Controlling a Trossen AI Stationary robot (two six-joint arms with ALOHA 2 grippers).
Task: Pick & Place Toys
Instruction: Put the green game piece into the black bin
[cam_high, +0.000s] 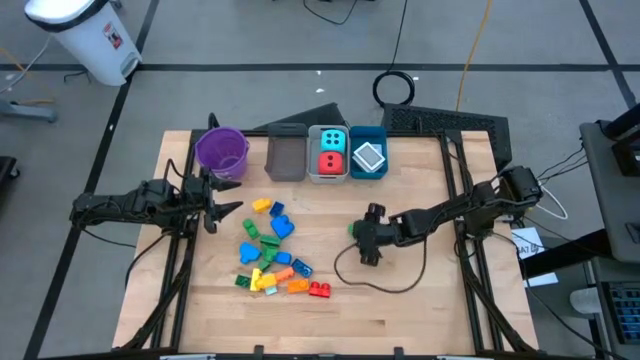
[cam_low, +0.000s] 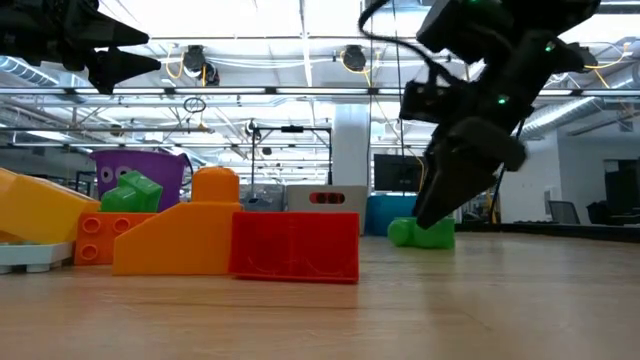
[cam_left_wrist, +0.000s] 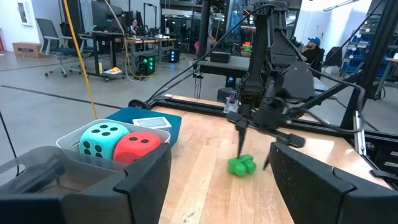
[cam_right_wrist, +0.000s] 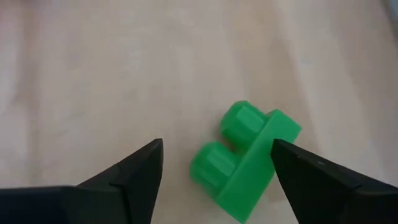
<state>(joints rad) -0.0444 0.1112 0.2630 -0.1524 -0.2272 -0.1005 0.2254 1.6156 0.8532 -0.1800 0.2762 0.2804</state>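
Note:
A green brick (cam_right_wrist: 242, 163) lies on its side on the bare wood right of the table's middle (cam_high: 353, 228). My right gripper (cam_right_wrist: 217, 146) is open and points down over it, one finger on either side of the brick and low to the table (cam_low: 440, 215). I see no touch. A pile of blue, green, yellow, orange and red bricks (cam_high: 270, 252) lies left of the middle. My left gripper (cam_high: 232, 202) is open and empty, raised above the table between the purple bucket (cam_high: 222, 150) and the pile.
At the far edge stand a grey bin (cam_high: 287, 156), a white bin (cam_high: 313, 150) holding a cyan die (cam_high: 333, 140) and a red die (cam_high: 331, 162), and a blue bin (cam_high: 383, 150) with white flat pieces (cam_high: 368, 157). A black cable (cam_high: 385, 285) loops on the table near my right arm.

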